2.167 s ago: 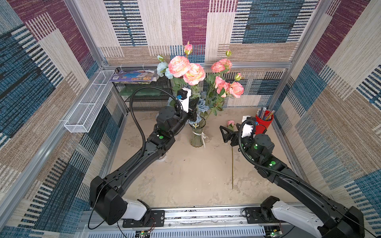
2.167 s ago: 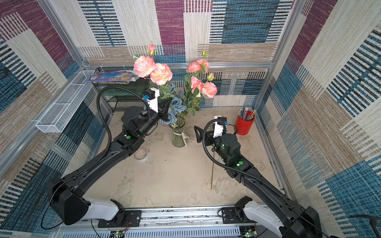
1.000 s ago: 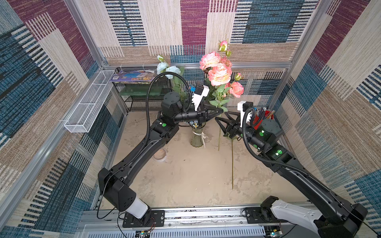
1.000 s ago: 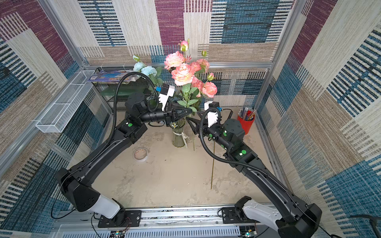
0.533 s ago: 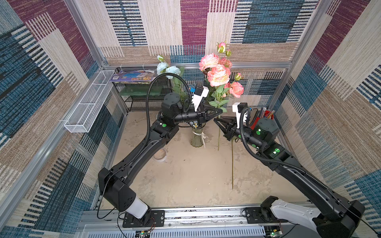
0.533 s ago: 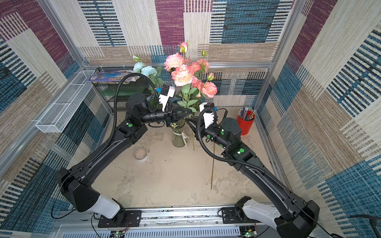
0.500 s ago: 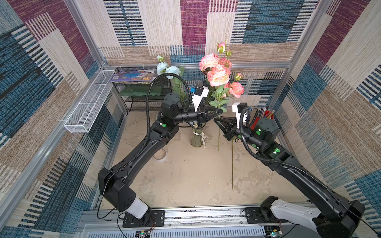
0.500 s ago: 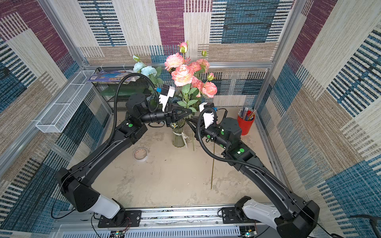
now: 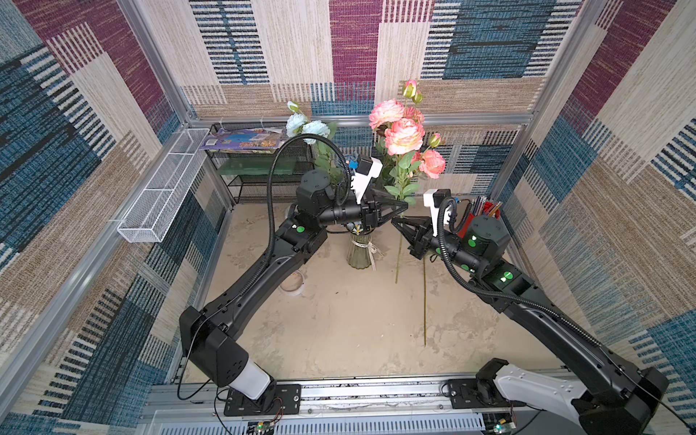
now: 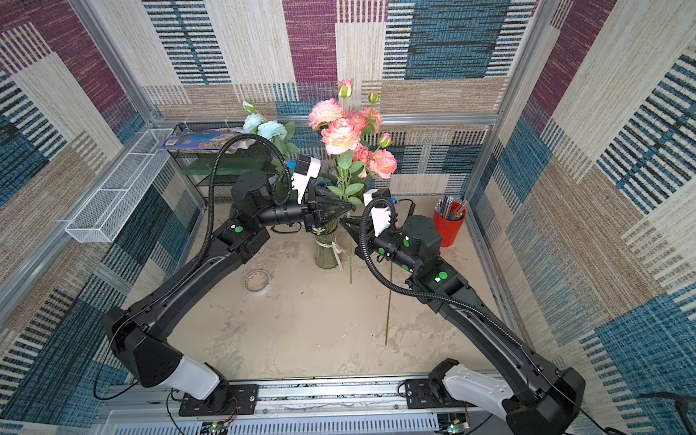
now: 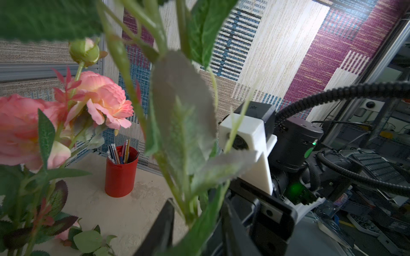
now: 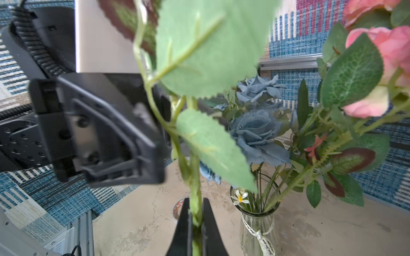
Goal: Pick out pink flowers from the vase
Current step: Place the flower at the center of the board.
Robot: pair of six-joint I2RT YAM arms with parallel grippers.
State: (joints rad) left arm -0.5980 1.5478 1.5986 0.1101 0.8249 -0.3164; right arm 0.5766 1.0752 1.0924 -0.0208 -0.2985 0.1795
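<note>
In both top views we see the vase on the table, its neck partly hidden behind the left gripper. A pulled stem of pink flowers hangs clear of the vase, just beside it. The right gripper meets that stem; we cannot judge either jaw gap from up here. A second stem lies flat on the table.

In the left wrist view, blurred leaves fill the frame; the left gripper stands parted around the green stem, and we see no pinch. A red pencil cup stands behind.

In the right wrist view, the right gripper is clamped on the stem; the vase with blue roses stands beside it
</note>
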